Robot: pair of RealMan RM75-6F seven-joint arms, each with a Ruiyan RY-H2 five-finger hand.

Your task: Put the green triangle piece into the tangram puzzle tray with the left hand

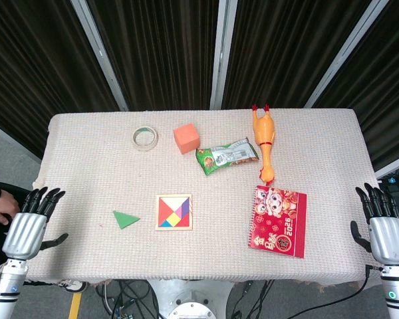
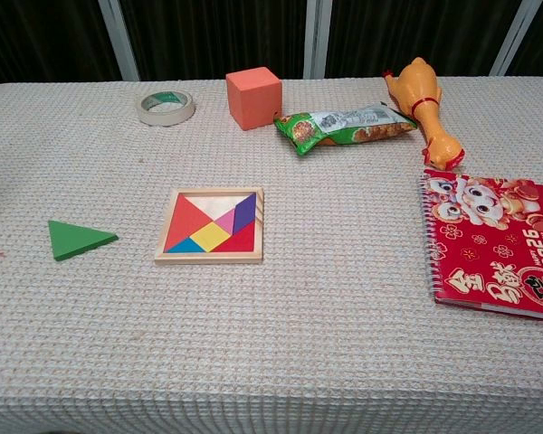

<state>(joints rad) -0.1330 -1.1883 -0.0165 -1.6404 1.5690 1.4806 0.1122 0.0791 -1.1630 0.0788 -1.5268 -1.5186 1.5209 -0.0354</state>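
Left of tangram tray (image 1: 173, 212) lies green triangle (image 1: 125, 218), w/ left hand (image 1: 30, 222) & right hand (image 1: 383, 222) spread, holding nothing

Counter (image 1: 86, 153) covered with beige waffle-weave cloth. Tape roll (image 1: 145, 138) lay flat near far left. Orange cube (image 1: 186, 137) stood just right of tape. Green snack packet (image 1: 227, 156) lay beside cube, touching rubber chicken (image 1: 264, 141). Chicken lay lengthwise, beak toward near edge. Red spiral calendar (image 1: 278, 220) lay flat just beyond beak, near right. Dark curtains (image 1: 159, 46) hung behind.
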